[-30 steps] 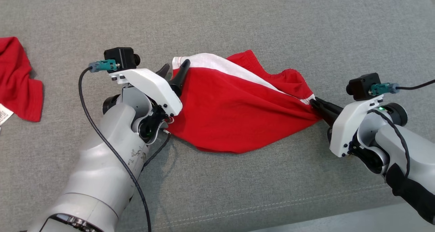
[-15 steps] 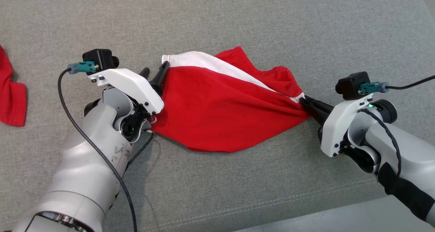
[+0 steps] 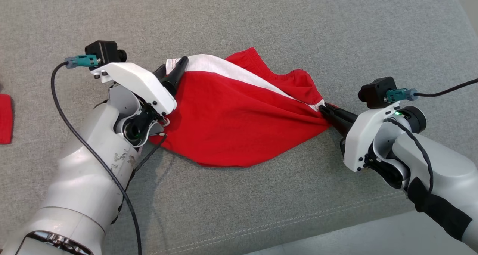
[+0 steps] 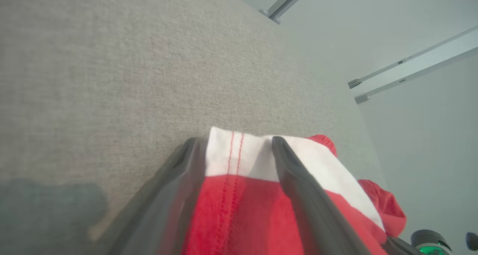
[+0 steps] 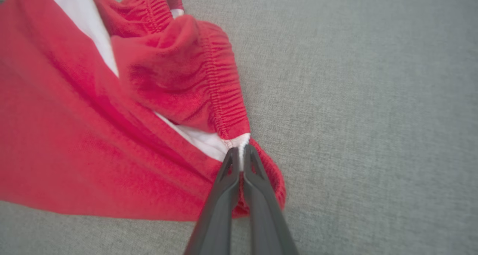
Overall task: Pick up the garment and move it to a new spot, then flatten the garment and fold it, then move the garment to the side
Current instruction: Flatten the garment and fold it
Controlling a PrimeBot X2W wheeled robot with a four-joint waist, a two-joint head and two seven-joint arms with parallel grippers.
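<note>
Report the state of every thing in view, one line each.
garment: unfolded, wrinkled, lying on the grey cushion, creases drawn toward its right corner.
left gripper: open, astride the white hem corner.
right gripper: shut on the garment's waistband corner.
second red cloth: lying at the left edge, cut off by the frame.

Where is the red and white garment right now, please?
In the head view, the garment lies mid-picture on the grey cushion, stretched between the left hand at its white-striped corner and the right hand pinching its waistband.
</note>
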